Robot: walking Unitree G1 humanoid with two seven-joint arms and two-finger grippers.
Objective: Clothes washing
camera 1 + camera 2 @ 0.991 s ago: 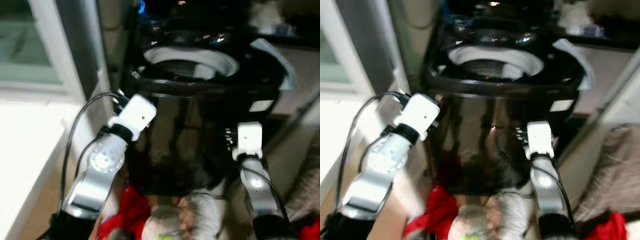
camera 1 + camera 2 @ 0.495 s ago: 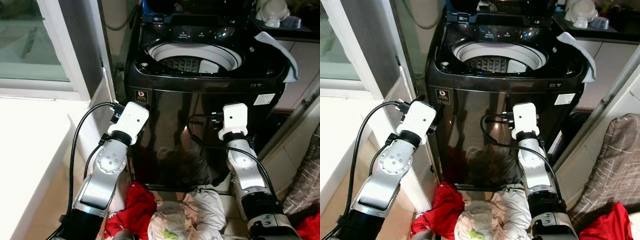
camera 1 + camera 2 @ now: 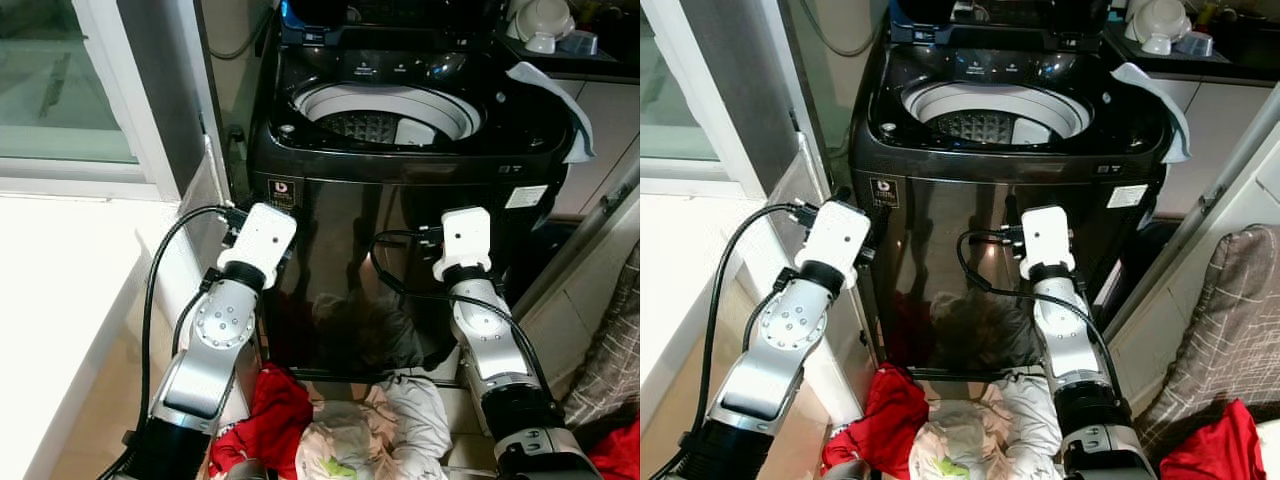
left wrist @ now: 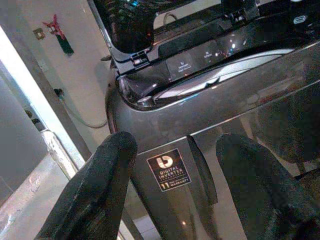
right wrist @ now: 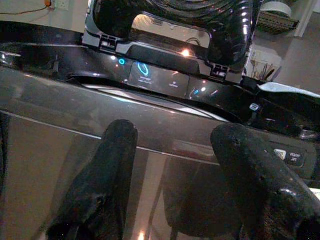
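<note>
Both pincers agape, empty, facing washer front; clothes below.

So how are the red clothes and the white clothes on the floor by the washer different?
The red garment lies toward the robot's left, beside the left arm; the white garment lies toward its right, at the right arm's base. The red one looks plain, while the white bundle has a green patch. Both are crumpled on the floor in front of the washing machine.
</note>
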